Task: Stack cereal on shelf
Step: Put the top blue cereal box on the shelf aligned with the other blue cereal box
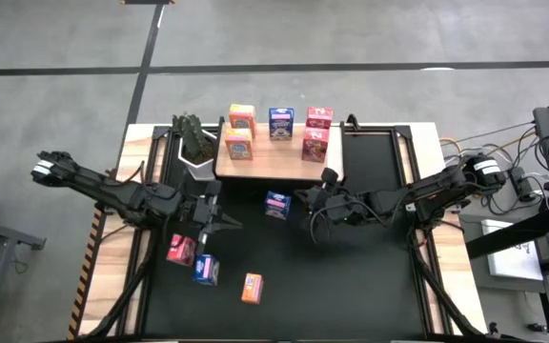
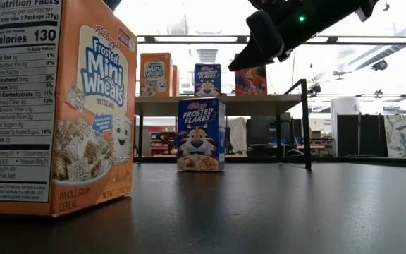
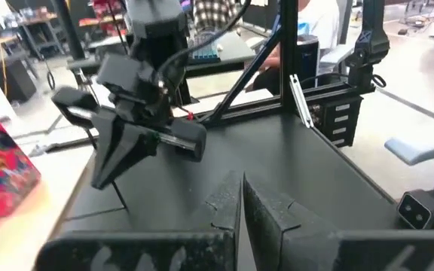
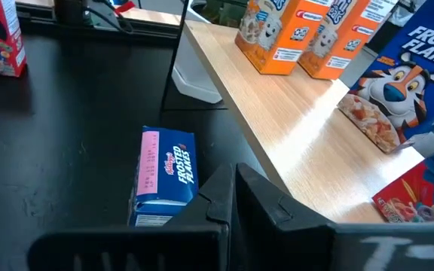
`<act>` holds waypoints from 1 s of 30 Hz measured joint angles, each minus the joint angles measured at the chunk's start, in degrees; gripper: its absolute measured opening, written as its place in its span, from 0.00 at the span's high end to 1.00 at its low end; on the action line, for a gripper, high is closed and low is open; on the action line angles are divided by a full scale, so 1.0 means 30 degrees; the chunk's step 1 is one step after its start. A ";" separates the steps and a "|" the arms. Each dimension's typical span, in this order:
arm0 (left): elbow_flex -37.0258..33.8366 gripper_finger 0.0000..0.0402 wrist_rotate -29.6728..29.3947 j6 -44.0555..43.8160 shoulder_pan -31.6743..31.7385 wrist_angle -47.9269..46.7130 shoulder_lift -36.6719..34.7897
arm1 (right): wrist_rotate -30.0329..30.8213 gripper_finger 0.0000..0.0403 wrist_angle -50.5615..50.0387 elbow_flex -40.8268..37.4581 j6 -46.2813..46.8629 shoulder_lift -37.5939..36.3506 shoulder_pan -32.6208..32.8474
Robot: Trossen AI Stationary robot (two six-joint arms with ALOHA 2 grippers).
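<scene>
Shelf (image 1: 276,160), upper centre: five cereal boxes upright. Mat (image 1: 351,276): blue box (image 1: 276,204) centre; pink, blue, orange boxes lower left. Left gripper (image 1: 233,225) and right gripper (image 1: 300,195): both clenched, empty, flanking the centre blue box.

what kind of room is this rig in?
Likely a robotics lab or open workshop: concrete floor with taped lines, cables and gear beside the table, desks and shelving in the room behind.
</scene>
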 joint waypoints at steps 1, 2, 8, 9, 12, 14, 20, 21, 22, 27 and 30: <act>0.0000 1.00 -0.0004 -0.0168 0.0003 0.0129 0.0282 | 0.0000 0.98 0.0000 -0.0007 -0.0139 0.0000 0.0000; 0.0000 1.00 0.0000 -0.0371 0.0000 0.0160 0.0539 | 0.0000 0.98 -0.0006 -0.0028 -0.0198 0.0000 0.0000; 0.0128 1.00 0.0000 -0.2038 0.0000 0.0160 0.1795 | -0.0006 0.98 -0.0102 -0.0073 -0.0791 0.0000 0.0000; 0.0161 1.00 0.0000 -0.2368 0.0000 0.0175 0.1882 | -0.0004 0.98 -0.0102 -0.0073 -0.0933 0.0000 0.0000; 0.0168 1.00 0.0000 -0.3448 0.0000 0.0200 0.1961 | -0.0007 0.98 -0.0102 -0.0073 -0.1326 0.0000 -0.0007; 0.0168 1.00 0.0001 -0.4353 -0.0019 0.0130 0.1965 | -0.0007 0.98 -0.0102 -0.0073 -0.1526 0.0000 -0.0007; 0.0189 1.00 0.0554 -0.7944 -0.0355 -0.0237 0.1950 | -0.0007 0.98 -0.0102 -0.0073 -0.2259 0.0000 -0.0007; 0.0189 1.00 0.0849 -0.8558 -0.0425 -0.0410 0.1950 | -0.0007 0.98 -0.0101 -0.0080 -0.2395 0.0000 -0.0007; 0.0189 1.00 0.1021 -0.9177 -0.0517 -0.0519 0.1962 | -0.0007 0.98 -0.0095 -0.0080 -0.2547 0.0000 -0.0007; 0.0197 1.00 0.1031 -1.1366 -0.0874 -0.0518 0.2212 | -0.1086 0.98 0.0380 -0.0102 -0.3422 0.0006 0.0119; 0.0197 1.00 0.1020 -1.2069 -0.0889 -0.0510 0.2425 | -0.2005 0.98 0.0568 -0.0102 -0.3588 0.0004 0.0182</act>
